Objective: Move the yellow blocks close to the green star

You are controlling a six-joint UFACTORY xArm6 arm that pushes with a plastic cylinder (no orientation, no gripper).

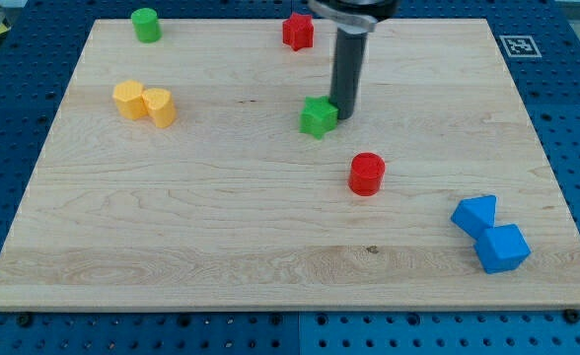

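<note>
Resting just right of the green star (318, 116), my tip (344, 115) had no jaws to report. Both yellow blocks (144, 103) sat touching, well apart at the view's left; nothing was done.

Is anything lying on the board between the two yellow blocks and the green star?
No. In the camera view, only bare wood separates the yellow blocks from the green star; my tip sits just on the star's right.
</note>
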